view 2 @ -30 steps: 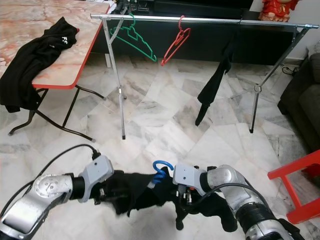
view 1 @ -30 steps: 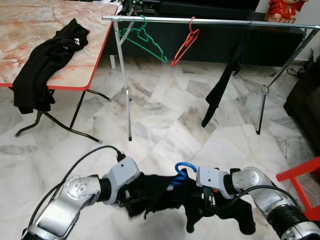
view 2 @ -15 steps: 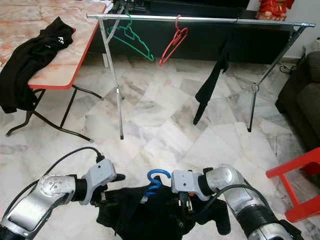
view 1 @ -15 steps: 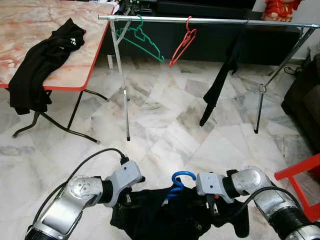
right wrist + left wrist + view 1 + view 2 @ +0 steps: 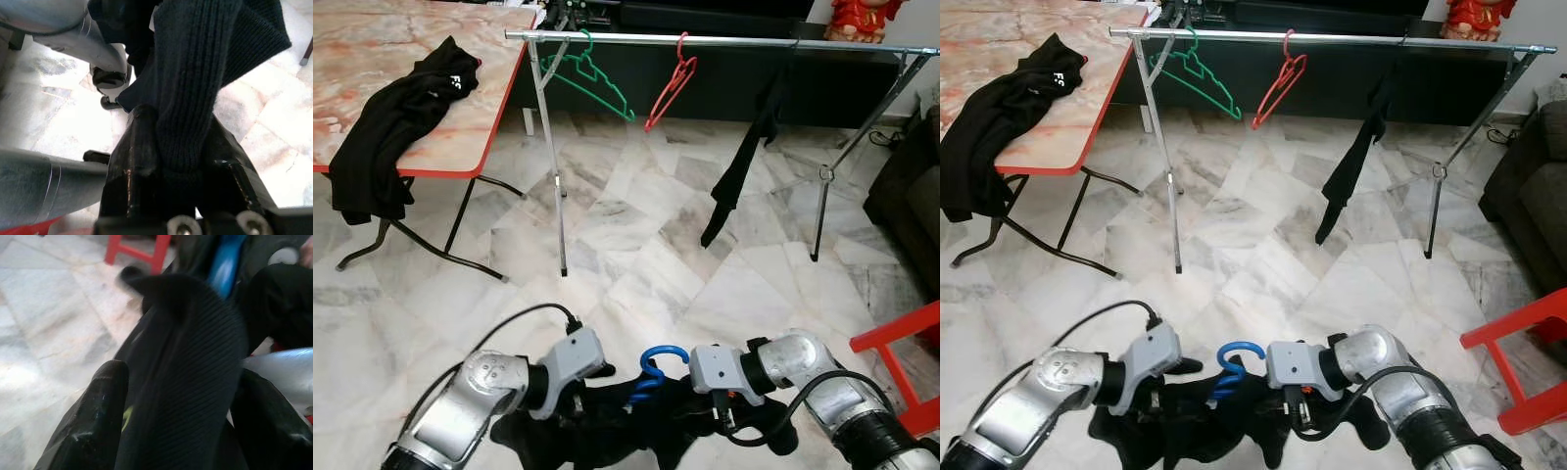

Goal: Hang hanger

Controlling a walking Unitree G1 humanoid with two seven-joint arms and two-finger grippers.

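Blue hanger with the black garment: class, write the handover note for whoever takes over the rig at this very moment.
Left gripper: open around the black garment, low in front of the robot.
Right gripper: shut on the same garment's knit fabric, on its other side.
Blue hanger: inside the garment, hook sticking up between the two arms.
Clothes rail: ahead across the marble floor, carrying a green hanger, a red hanger and a hung dark garment. Another black garment lies on the table.
Done: garment on hanger, held by the right gripper.
Left: approach the rail, lift, hook the blue hanger over it, release.
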